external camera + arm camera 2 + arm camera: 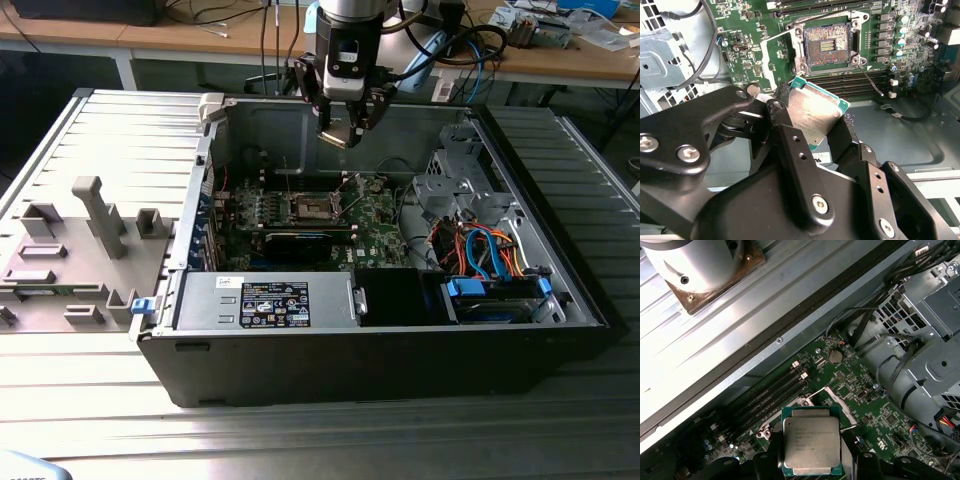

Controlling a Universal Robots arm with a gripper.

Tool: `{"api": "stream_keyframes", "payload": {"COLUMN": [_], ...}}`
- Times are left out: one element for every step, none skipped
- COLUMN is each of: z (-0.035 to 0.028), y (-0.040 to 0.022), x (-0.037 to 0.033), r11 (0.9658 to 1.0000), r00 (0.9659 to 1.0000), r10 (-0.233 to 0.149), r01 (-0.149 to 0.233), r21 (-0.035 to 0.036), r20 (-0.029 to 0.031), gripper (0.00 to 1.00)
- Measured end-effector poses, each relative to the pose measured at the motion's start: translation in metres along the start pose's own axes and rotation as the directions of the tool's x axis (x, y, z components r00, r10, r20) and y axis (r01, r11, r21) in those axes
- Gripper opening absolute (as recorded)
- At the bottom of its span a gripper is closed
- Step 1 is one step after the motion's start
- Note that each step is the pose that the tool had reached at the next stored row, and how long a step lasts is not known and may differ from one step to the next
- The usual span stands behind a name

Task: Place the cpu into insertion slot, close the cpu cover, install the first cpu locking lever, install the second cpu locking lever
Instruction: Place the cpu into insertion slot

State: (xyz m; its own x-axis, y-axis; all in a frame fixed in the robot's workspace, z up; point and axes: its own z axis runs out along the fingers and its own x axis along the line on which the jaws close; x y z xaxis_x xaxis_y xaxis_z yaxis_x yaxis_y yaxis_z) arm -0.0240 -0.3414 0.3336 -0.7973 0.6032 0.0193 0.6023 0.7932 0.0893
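Upper middle of the exterior view, the gripper [345,130] hangs over the open computer case [400,350]. Near the frame's centre, well below the fingertips, the insertion slot [313,207] sits in the green motherboard [375,225].

In the second wrist view, the black fingers [782,125] are clamped on opposite edges of the cpu [812,117], whose dull metal top faces the camera. Beyond it the insertion slot [827,45] lies open, its pin field bare and nothing seated in it. A thin locking lever [871,80] juts from one socket corner across the memory slots [840,79]. The chip looks turned at an angle to the socket's rim.

In the first wrist view, the cpu [812,447] is held by two sides in front of the insertion slot [832,395] and hides part of it, with the memory slots [772,397] just beside the slot.

By these pictures the first step is in hand. The chip is carried above the board and is not yet set down, and the cover and both levers are undone. Seating it would call for squaring the chip's edges with the socket rim. It would also need a flat, gentle descent, since a tilted contact could bend the exposed pins.
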Motion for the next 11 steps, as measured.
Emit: {"api": "stream_keyframes", "payload": {"z": [0.0000,0.0000,0.0000,0.0000,0.0000,0.0000,0.0000,0.0000,0.0000,0.0000,0.0000], "y": [0.0000,0.0000,0.0000,0.0000,0.0000,0.0000,0.0000,0.0000,0.0000,0.0000,0.0000], "x": [0.0000,0.0000,0.0000,0.0000,0.0000,0.0000,0.0000,0.0000,0.0000,0.0000,0.0000], "r11": [1.0000,1.0000,1.0000,1.0000,1.0000,1.0000,1.0000,1.0000,1.0000,1.0000,1.0000], "r00": [1.0000,1.0000,1.0000,1.0000,1.0000,1.0000,1.0000,1.0000,1.0000,1.0000,1.0000], "r10": [0.000,0.001,0.002,0.002,0.003,0.004,0.004,0.005,0.005,0.005,0.006], "r01": [0.000,-0.001,-0.002,-0.002,-0.003,-0.004,-0.004,-0.005,-0.005,-0.005,-0.006], "r21": [0.0000,0.0000,-0.0001,0.0000,-0.0001,-0.0001,-0.0001,-0.0001,-0.0001,-0.0001,-0.0001], "r20": [0.0000,0.0001,0.0001,0.0002,0.0003,0.0003,0.0004,0.0004,0.0005,0.0005,0.0005], "gripper": [0.55,0.55,0.55,0.55,0.55,0.55,0.55,0.55,0.55,0.55,0.55]}}
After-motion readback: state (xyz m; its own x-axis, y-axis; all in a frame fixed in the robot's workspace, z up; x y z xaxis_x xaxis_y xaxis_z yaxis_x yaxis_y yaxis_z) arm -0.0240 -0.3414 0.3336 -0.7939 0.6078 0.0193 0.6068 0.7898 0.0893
